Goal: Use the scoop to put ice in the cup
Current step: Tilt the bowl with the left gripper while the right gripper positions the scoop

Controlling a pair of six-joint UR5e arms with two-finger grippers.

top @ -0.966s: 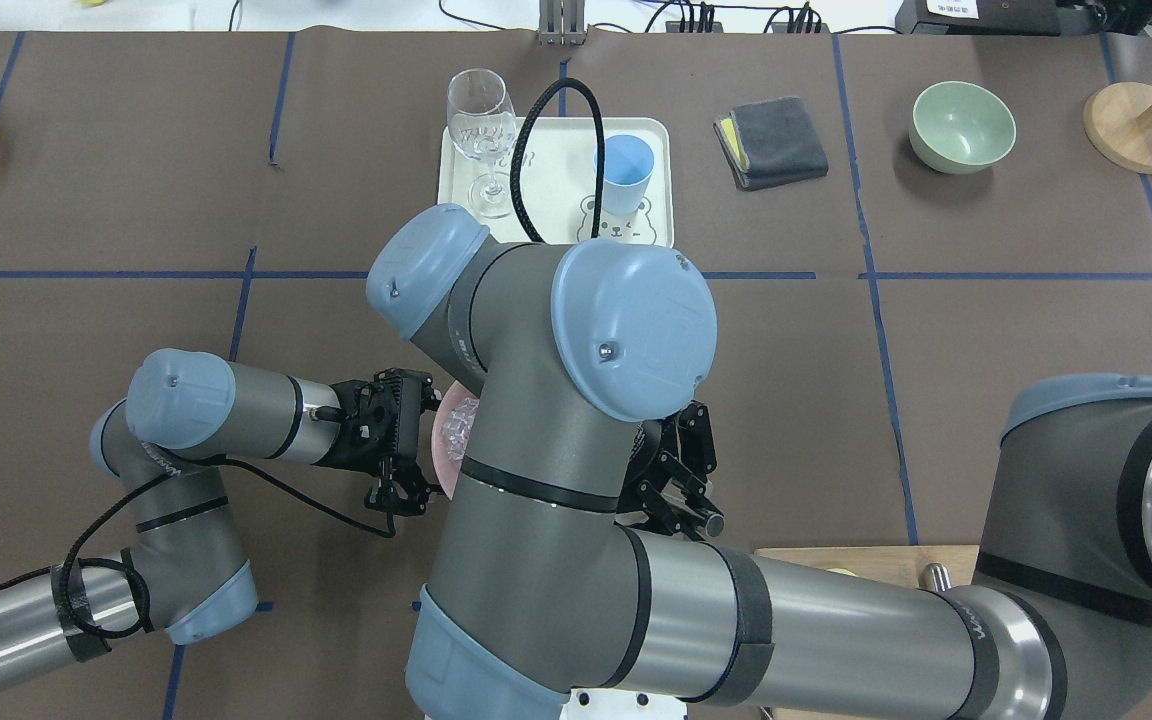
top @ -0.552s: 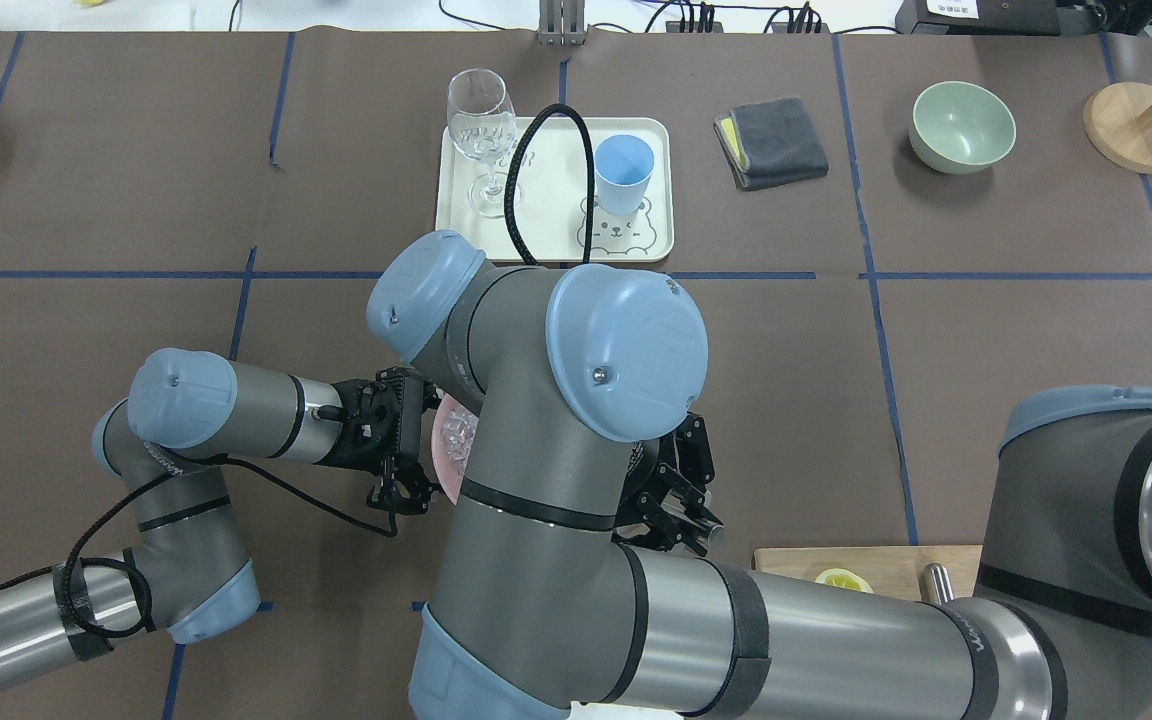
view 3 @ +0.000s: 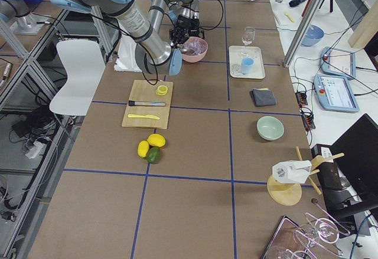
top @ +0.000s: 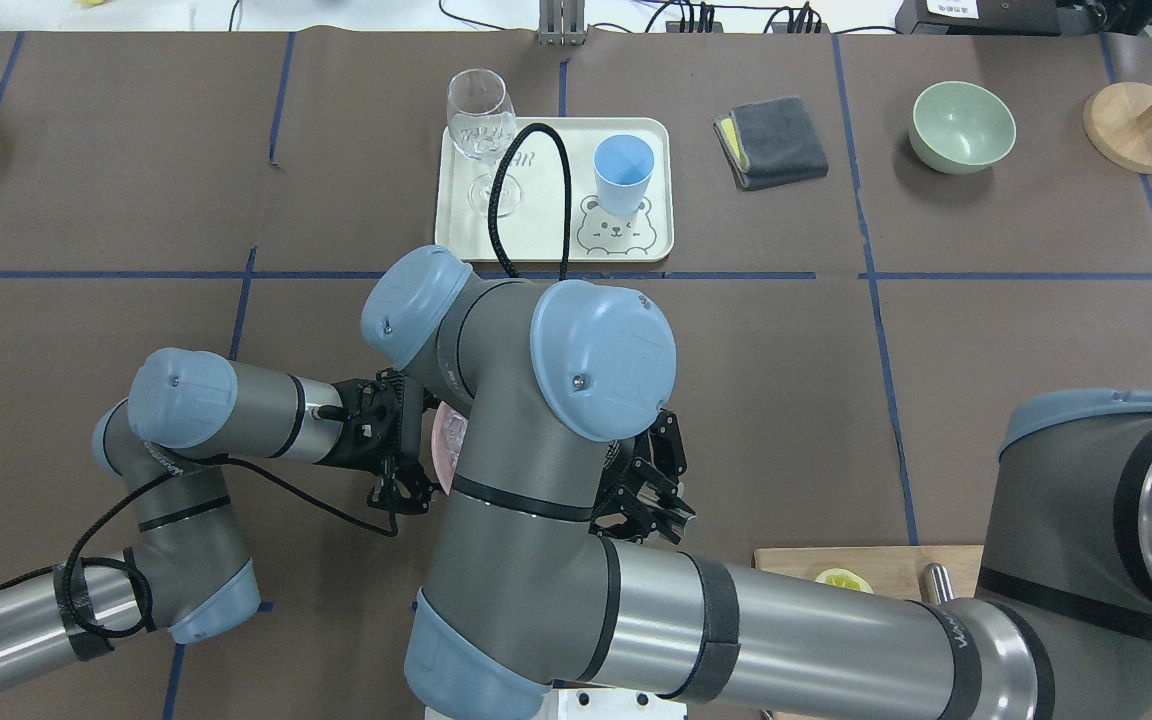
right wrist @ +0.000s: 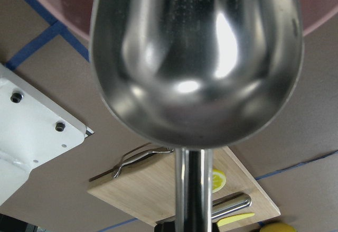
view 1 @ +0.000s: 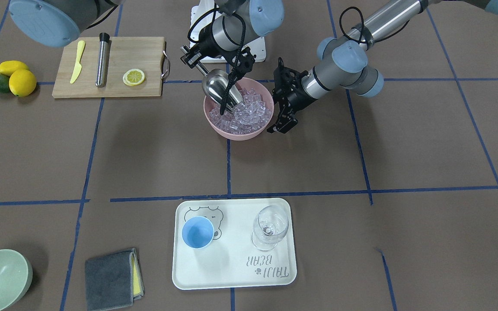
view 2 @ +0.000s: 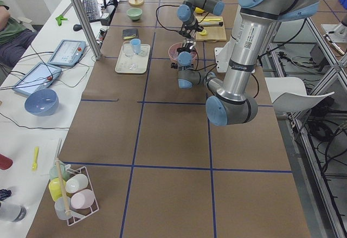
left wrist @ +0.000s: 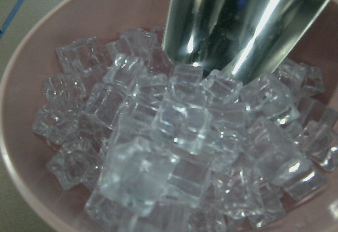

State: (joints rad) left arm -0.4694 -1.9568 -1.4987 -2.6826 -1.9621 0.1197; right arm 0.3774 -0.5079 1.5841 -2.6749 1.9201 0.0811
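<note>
Right end effector (top: 650, 502) clamped, angled down; left end effector (view 1: 283, 124) jaws apart, wrist tilted downward.

The ice (view 1: 251, 113) lies in the bowl (view 1: 237, 134), and the scoop (view 1: 217, 88) dips into it from the bowl's robot side. Farther from the robot than the bowl, the tray (view 1: 231, 270) holds the cup (view 1: 197, 232) and a stemmed glass (view 1: 269, 225). A cutting board (view 1: 117, 56) lies on the worktop to the bowl's right.

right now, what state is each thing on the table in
scoop: held by its handle, tip in the ice
ice: piled in the pink bowl
light-blue cup: upright, empty, on the tray
wine glass: upright, empty, on the tray
right gripper: shut on the scoop
left gripper: beside the pink bowl, jaws open
</note>
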